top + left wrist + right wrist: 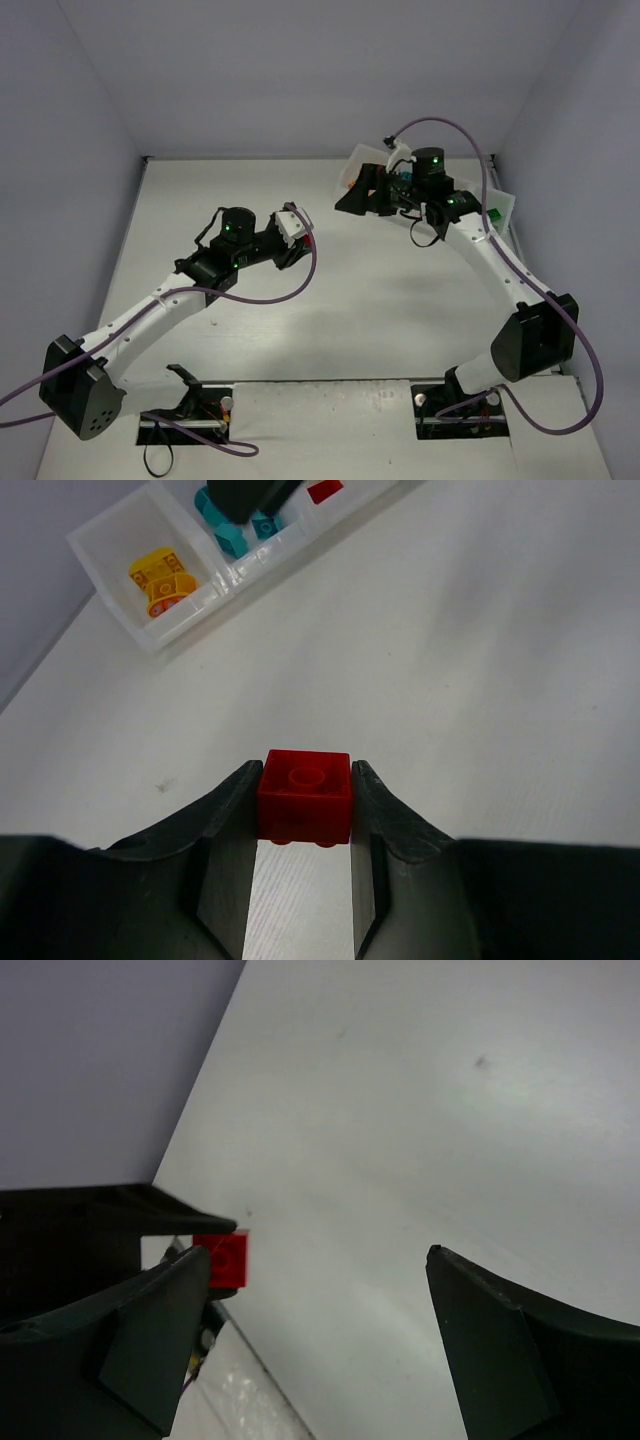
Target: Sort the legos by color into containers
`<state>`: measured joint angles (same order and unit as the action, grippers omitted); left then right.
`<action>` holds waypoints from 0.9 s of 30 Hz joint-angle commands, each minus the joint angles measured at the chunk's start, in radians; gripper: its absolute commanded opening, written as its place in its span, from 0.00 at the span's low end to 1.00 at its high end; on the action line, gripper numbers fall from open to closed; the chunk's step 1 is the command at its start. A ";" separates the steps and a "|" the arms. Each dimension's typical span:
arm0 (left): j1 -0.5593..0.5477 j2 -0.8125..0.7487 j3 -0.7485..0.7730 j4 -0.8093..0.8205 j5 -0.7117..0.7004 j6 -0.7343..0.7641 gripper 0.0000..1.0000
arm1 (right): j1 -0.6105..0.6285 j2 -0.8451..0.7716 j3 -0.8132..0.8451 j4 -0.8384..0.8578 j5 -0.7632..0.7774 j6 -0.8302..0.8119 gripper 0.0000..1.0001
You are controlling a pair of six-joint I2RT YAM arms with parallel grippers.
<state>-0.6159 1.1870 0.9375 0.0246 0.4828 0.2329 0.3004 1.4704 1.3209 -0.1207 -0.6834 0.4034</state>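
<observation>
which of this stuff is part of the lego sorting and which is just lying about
Part of the job:
- red lego, shut in the left claw
- white tray
- yellow legos, teal legos and a red brick, each colour in its own compartment
- right claw, open

Just there:
- purple cables
- table

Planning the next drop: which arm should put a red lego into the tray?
Right. The left pincer is shut on a red lego; the right pincer hangs open to take it.
</observation>
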 commanded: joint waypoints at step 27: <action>-0.004 -0.012 0.063 0.138 0.013 0.034 0.04 | 0.263 0.111 0.014 0.148 -0.054 0.026 0.00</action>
<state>-0.6140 1.1950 0.9611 0.0437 0.4927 0.2459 0.5743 1.5917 1.3109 0.0082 -0.7853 0.4488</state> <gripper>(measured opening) 0.298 0.338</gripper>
